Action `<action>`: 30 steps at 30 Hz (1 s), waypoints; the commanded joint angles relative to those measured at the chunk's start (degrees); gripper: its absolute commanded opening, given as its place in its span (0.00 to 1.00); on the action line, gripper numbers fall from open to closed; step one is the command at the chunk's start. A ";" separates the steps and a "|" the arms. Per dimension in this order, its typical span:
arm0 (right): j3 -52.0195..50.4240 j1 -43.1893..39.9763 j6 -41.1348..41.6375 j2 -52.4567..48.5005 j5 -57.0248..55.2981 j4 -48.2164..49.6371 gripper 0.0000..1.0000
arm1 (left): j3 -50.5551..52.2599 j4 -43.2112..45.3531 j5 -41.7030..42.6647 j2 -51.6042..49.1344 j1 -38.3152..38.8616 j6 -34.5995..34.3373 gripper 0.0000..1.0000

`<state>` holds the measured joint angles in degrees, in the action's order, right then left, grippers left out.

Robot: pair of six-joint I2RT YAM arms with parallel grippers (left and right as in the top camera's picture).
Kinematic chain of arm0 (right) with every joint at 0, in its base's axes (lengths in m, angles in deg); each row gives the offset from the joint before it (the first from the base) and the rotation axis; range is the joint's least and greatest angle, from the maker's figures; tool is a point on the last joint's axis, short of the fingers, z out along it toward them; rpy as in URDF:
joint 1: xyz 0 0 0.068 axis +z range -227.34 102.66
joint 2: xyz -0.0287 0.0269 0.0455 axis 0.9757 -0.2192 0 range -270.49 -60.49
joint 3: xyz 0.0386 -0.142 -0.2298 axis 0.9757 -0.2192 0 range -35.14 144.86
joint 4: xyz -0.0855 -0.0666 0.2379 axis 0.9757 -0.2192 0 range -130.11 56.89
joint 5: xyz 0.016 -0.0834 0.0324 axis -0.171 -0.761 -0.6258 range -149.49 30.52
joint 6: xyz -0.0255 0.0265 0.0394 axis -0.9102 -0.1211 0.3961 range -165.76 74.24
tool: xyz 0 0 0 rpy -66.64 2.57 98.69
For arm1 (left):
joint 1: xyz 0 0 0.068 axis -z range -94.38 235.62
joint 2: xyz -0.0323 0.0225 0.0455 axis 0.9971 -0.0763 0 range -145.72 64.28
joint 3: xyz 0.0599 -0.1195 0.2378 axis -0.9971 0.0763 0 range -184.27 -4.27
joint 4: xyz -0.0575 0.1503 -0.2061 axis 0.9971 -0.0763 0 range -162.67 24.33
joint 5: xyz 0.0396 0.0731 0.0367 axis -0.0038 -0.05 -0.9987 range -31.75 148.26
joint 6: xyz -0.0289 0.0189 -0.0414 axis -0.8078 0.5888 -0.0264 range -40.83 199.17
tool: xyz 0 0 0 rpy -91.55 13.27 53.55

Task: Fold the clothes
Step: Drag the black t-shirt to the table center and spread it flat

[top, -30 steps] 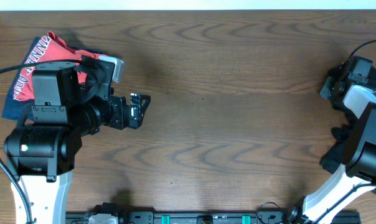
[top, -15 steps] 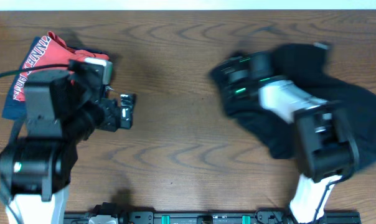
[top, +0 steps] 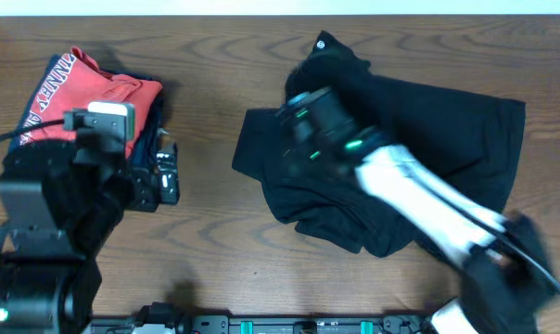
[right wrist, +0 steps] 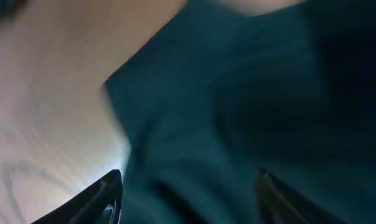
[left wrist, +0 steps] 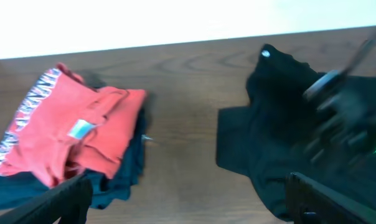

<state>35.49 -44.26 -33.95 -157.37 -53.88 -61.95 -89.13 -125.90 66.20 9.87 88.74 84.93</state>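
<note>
Soft, rumpled black T-shirt point(top: 447, 121) on wood-grain table point(top: 252, 246)

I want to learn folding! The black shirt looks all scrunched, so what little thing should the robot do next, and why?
Probably the right gripper should pinch an edge of the black T-shirt and tug it flat: the shirt lies bunched and wrinkled, and that gripper looks open over it.

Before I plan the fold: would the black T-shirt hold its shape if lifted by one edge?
Likely floppy: the black T-shirt lies rumpled in soft folds, so it should droop. Pushed, it would probably bunch on the wooden table, not slide.
</note>
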 commanded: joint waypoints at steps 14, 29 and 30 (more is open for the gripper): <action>-1.11 -57.18 13.14 0.87 -4.28 -20.81 0.78 | -0.61 -3.04 12.46 -10.12 0.15 -0.50 0.87; -1.11 -67.91 11.26 -18.43 1.95 -9.01 0.74 | -0.61 -1.38 13.97 -11.17 0.15 -0.48 0.87; -1.11 -67.91 11.26 -18.84 1.95 -8.74 0.66 | -0.61 -1.27 13.97 -11.17 0.15 -0.48 0.87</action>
<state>35.47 -111.88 -22.34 -172.54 -53.46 -71.00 -89.10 -127.19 79.34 -1.32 88.74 84.71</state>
